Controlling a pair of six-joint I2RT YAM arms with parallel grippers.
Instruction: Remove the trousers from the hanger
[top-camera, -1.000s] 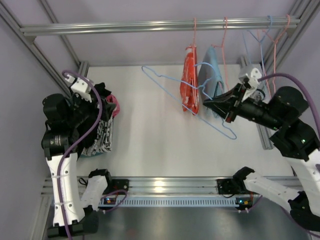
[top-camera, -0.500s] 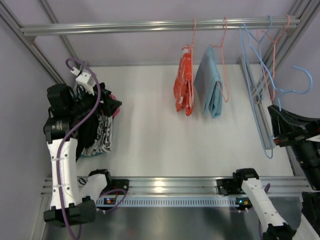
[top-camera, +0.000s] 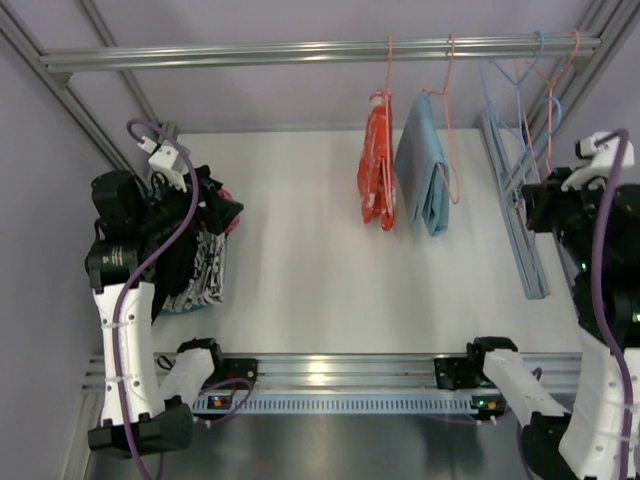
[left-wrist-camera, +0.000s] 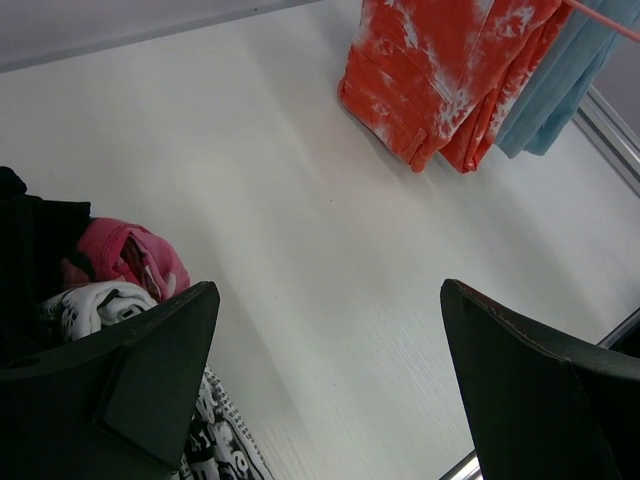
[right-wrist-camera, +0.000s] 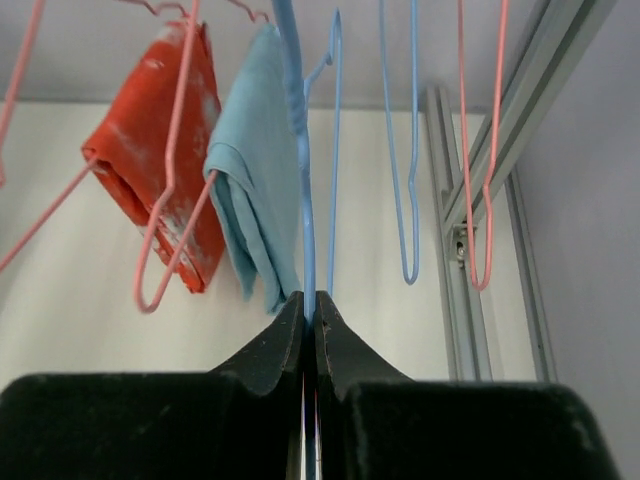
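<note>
Trousers (top-camera: 378, 175) on pink hanger (top-camera: 389, 65), well left of right end effector (right-wrist-camera: 309, 300), clamped onto blue hanger (right-wrist-camera: 303, 200)

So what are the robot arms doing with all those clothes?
The right hand is pinched shut on a blue wire hanger near the right end of the metal rail. The left hand is open and holds nothing, hovering beside a heap of clothes on the white table. The orange-red trousers with white blotches hang on a pink wire hanger, next to a light blue cloth, not yet taken off.
</note>
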